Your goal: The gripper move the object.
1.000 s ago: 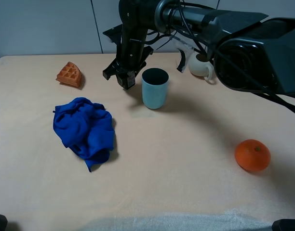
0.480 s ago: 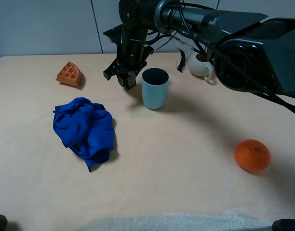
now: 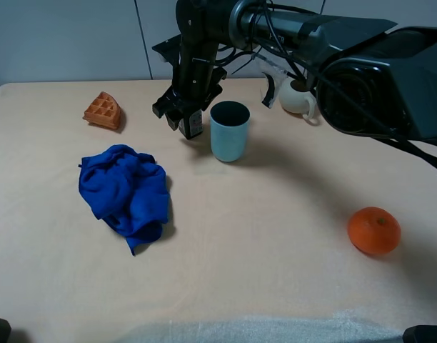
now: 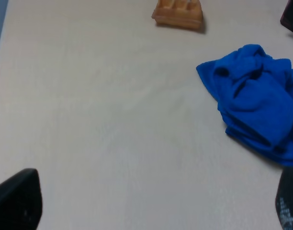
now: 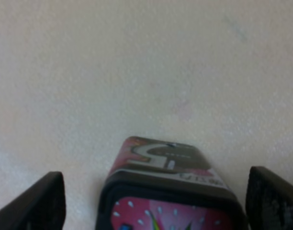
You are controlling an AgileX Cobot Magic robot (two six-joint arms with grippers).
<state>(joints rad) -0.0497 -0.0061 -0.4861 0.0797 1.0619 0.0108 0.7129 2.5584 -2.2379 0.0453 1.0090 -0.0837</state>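
Note:
The object, a small black carton (image 3: pixel 193 126) with pink and white marks, stands on the table just left of the teal cup (image 3: pixel 229 131). My right gripper (image 3: pixel 180 114) reaches across from the right and is over it, open. In the right wrist view the carton (image 5: pixel 166 165) sits between the two black fingers (image 5: pixel 34 201) with a gap on each side. My left gripper (image 4: pixel 153 201) is open and empty above bare table, near the blue cloth (image 4: pixel 254 103).
A crumpled blue cloth (image 3: pixel 126 187) lies left of centre. A waffle wedge (image 3: pixel 103 110) sits at the back left, an orange (image 3: pixel 374 230) at the right, and a white jug (image 3: pixel 298 98) behind the cup.
My right gripper has opened. The carton now stands by itself beside the cup. Nothing else has moved.

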